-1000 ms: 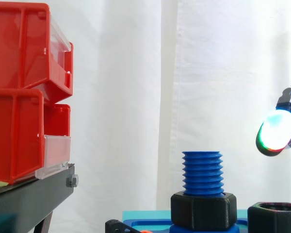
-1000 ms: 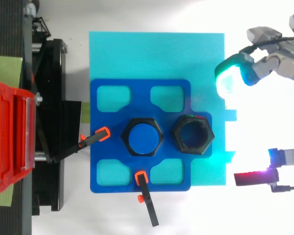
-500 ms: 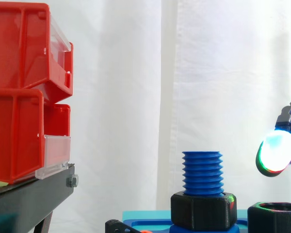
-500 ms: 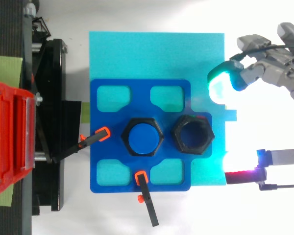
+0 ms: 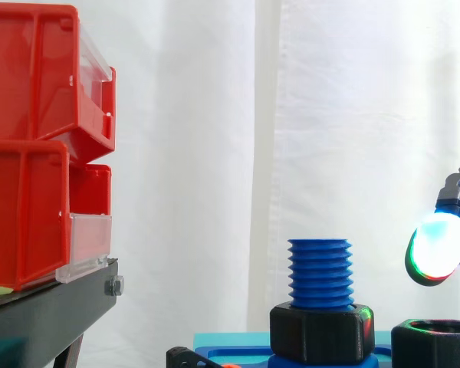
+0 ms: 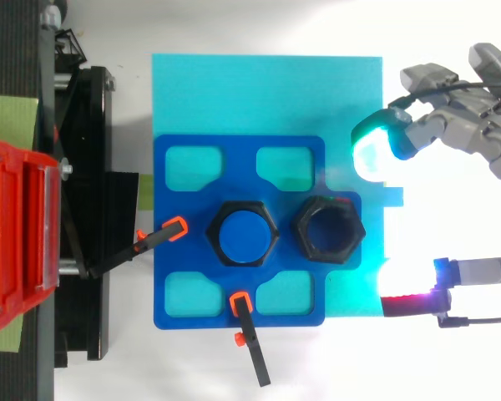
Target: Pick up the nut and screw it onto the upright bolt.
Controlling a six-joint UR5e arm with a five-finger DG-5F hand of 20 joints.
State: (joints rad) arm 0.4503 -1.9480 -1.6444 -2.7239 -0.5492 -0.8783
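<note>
One loose nut just beside bolt (hand apart, empty)

The hand is built of pale grey, blocky segments with rounded edges, and darker seams show between them. Its fingertips are thick oval pads. From above one glows cyan-white with a green rim, while another reads as a narrow red-to-magenta bar next to a small blue patch. In the side view a pad is a bright egg shape, white-cyan across its face, edged green and red underneath, with blue-grey links behind it.
</note>
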